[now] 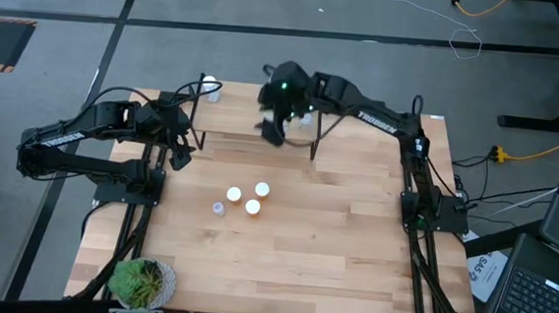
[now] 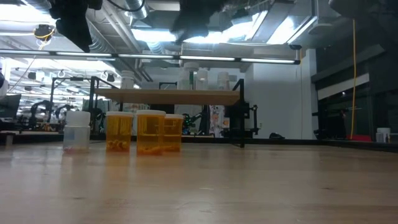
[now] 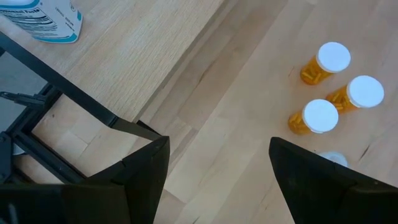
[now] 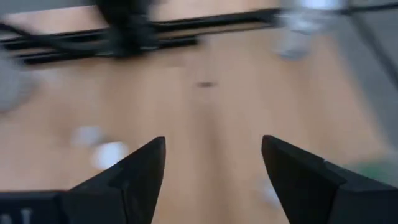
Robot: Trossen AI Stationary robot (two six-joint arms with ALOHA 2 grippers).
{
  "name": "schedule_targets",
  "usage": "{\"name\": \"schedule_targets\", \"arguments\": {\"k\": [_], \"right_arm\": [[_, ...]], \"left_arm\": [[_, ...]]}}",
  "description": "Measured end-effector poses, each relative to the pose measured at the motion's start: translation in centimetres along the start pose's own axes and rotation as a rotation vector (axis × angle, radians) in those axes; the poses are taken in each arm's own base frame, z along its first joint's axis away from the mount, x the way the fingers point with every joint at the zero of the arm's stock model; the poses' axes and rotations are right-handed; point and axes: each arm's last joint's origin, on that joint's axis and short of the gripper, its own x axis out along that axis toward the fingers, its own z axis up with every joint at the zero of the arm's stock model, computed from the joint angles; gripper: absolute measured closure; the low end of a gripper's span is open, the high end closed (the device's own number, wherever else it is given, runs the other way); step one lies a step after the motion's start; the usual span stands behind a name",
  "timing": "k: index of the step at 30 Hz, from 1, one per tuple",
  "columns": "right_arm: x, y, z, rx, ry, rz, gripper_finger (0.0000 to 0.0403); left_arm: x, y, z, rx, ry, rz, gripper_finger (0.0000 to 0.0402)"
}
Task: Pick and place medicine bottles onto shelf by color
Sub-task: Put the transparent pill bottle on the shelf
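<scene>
Three orange bottles with white caps (image 1: 249,196) stand in a cluster mid-table, with a tiny clear bottle (image 1: 218,208) beside them. They also show in the low view (image 2: 149,132) and in the left wrist view (image 3: 336,87). The shelf (image 1: 243,117) stands at the table's far side. A larger white-capped bottle (image 1: 212,91) stands at its left end, and several small bottles (image 2: 202,78) stand on its top. My left gripper (image 1: 179,154) (image 3: 217,168) is open and empty at the shelf's near left leg. My right gripper (image 1: 274,128) (image 4: 214,165) is open and empty above the shelf.
A green potted plant (image 1: 143,280) stands at the table's near left corner. The shelf's thin black legs (image 3: 68,93) stand close to my left gripper. Bare tabletop (image 1: 333,239) lies to the right of and nearer than the bottle cluster.
</scene>
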Motion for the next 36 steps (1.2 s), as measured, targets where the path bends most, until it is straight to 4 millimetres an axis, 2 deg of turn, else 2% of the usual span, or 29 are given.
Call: {"name": "schedule_targets", "arguments": {"k": [4, 7, 12, 16, 23, 28, 32, 36], "right_arm": [[0.5, 3.5, -0.5, -0.052, 0.056, 0.182, 0.0135], [1.5, 6.0, -1.6, -0.107, 0.138, 0.233, 0.0135], [1.2, 8.6, -3.5, -0.167, 0.329, 0.241, 0.0135], [0.7, 8.7, -4.8, -0.172, 0.474, 0.153, 0.0135], [-0.3, 8.1, -6.1, -0.111, 0.657, -0.025, 0.0135], [-0.2, 8.0, -6.1, -0.127, 0.649, -0.051, 0.0135], [-0.5, 8.0, -6.0, -0.148, 0.644, -0.044, 0.0135], [-3.2, 8.0, -5.3, -0.147, 0.582, -0.046, 0.0135]], "left_arm": [[0.0, 0.0, 0.0, 0.000, 0.000, 0.000, 0.0130], [0.0, -0.1, -0.1, 0.001, 0.016, -0.031, 0.0130], [-0.1, -0.8, -0.3, 0.042, 0.080, -0.279, 0.0130], [0.6, -1.9, -0.4, 0.042, 0.086, -0.364, 0.0130], [4.5, -4.8, -2.5, 0.129, 0.138, -0.461, 0.0131], [6.4, -6.9, -3.6, 0.116, 0.194, -0.476, 0.0131], [7.6, -8.6, -4.7, 0.179, 0.270, -0.451, 0.0131], [8.3, -9.7, -5.3, 0.232, 0.307, -0.421, 0.0131]]}}
